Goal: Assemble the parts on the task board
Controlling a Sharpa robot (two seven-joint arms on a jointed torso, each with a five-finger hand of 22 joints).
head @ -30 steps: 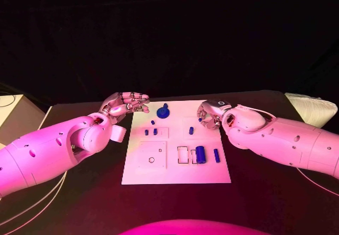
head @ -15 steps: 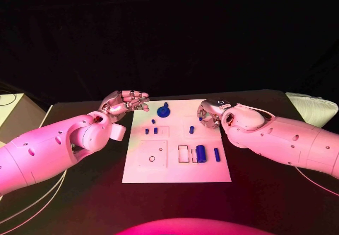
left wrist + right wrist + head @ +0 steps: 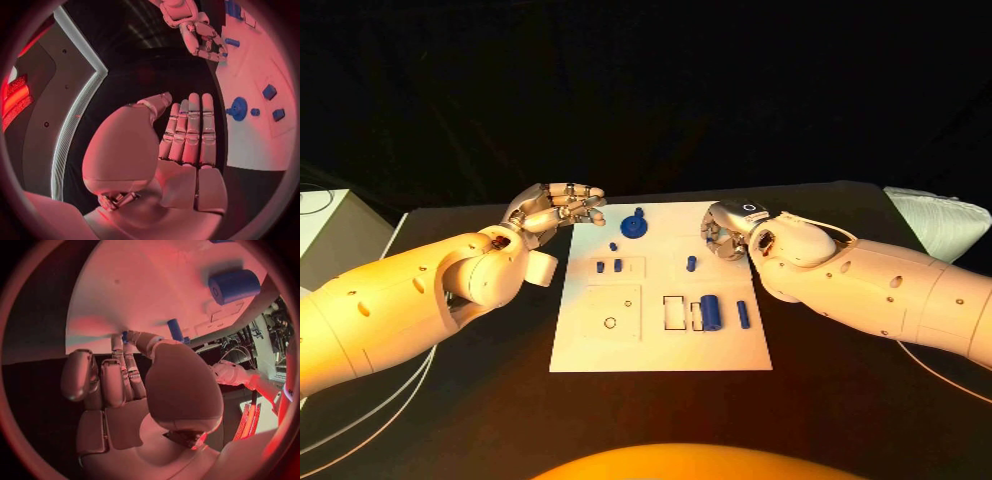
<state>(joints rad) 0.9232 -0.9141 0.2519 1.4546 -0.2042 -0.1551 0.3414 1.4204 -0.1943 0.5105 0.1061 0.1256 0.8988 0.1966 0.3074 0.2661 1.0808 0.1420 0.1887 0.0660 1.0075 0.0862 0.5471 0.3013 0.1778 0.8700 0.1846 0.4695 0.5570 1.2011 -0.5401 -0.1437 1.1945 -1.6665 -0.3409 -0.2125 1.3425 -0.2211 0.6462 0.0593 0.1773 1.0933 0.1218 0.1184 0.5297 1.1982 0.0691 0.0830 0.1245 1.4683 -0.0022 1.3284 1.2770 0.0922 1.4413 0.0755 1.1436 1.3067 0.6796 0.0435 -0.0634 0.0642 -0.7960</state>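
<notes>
Hovering beside the task board (image 3: 661,350), the left hand (image 3: 557,210) lies flat, empty — right hand (image 3: 723,232) grip unclear.

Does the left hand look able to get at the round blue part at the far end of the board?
Probably yes. The left hand holds nothing, fingers straight, just beside the round blue part, with bare task board between them.

- This looks like a robot lab or test room.
- A black table (image 3: 848,400) stands before a black backdrop (image 3: 646,90).
- A white board (image 3: 661,350) with small blue parts (image 3: 710,314) lies on it, like a test set.
- Thin cables (image 3: 358,425) run along the table's side.
- A pale box (image 3: 332,232) sits beside the table.
</notes>
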